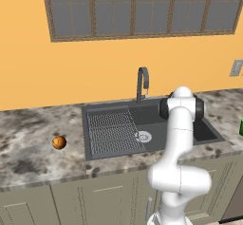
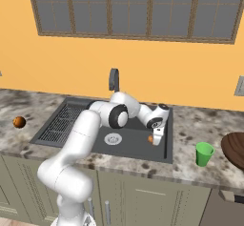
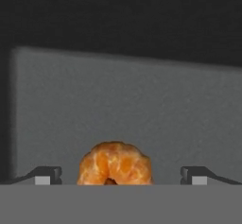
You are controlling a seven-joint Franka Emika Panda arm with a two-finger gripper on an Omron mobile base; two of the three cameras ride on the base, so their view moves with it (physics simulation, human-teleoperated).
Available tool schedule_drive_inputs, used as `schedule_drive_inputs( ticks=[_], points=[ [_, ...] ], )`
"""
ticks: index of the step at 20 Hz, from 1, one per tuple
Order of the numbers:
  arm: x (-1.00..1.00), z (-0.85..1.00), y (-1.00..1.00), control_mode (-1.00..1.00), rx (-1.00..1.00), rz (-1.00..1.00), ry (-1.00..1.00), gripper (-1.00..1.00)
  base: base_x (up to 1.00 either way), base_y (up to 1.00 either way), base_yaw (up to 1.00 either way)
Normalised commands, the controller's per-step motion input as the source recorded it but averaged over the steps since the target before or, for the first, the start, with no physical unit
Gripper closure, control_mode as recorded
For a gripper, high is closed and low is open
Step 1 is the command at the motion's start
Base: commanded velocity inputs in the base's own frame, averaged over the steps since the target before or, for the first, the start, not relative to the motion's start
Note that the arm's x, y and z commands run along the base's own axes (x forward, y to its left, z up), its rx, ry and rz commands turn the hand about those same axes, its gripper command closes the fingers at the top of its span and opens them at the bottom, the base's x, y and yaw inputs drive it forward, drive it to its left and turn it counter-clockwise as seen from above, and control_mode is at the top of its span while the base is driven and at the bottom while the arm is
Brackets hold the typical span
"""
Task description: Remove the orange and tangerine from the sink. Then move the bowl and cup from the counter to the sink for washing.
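While pincer (image 3: 118,179) gapes | sink (image 2: 131,146): tangerine (image 3: 115,164) inside

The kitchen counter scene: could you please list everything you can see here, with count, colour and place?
sink: one, dark grey, set in the counter, with ribbed grid on its left and silver drain.
faucet: one, dark, curved, behind the sink.
orange: one, orange, on the counter left of the sink.
tangerine: one, orange, on the sink floor between the open fingertips.
cup: one, bright green, on the counter right of the sink.
bowl: one, reddish-brown, right of the cup, cut by the picture edge.
counter: one, mottled grey-brown stone.
window: one, grey panes, brown frame, on the orange wall.
gripper: one, open, low in the sink around the tangerine.
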Motion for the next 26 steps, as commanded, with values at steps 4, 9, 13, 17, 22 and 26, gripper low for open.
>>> schedule_drive_inputs(
  ticks=[4,9,13,17,22,26],
  points=[
    [0.01,-0.11,0.08,-1.0,0.06,-0.05,0.11,-1.0,0.0,0.0,0.0],
    [0.11,-0.11,0.09,-1.0,0.06,-0.03,0.05,-1.0,0.0,0.0,0.0],
    [0.16,-0.11,0.0,-1.0,0.04,-0.01,0.03,-1.0,0.0,0.0,0.0],
    [0.04,-0.18,0.0,-1.0,0.04,-0.02,0.09,-1.0,0.0,0.0,0.0],
    [0.06,-0.2,0.01,-1.0,0.01,-0.03,0.11,1.0,0.0,0.0,0.0],
    [0.09,-0.1,0.0,-1.0,0.0,-0.02,0.03,1.0,0.0,0.0,0.0]
  ],
)
